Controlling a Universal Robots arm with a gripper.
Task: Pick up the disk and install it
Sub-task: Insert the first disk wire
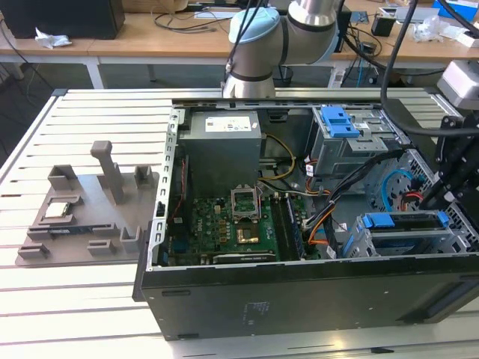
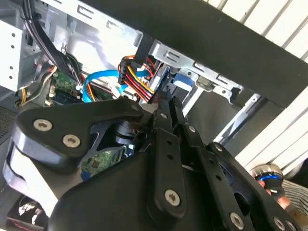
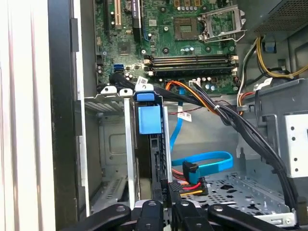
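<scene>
The disk stands edge-on in the metal drive bay at the case's front corner, its blue carrier tab facing the motherboard. In the exterior view the disk shows as blue rails in the bay at the lower right of the case. My gripper sits at the disk's outer end, its black fingers shut together against it. In the second wrist view the gripper reaches into the bay beside a blue piece of the carrier. It hangs over the case's right end.
The open computer case lies on a slatted table. Inside are a motherboard, a grey power-supply box and a drive cage with a blue latch. Orange and black cables and a blue cable run beside the bay. A grey fixture sits left.
</scene>
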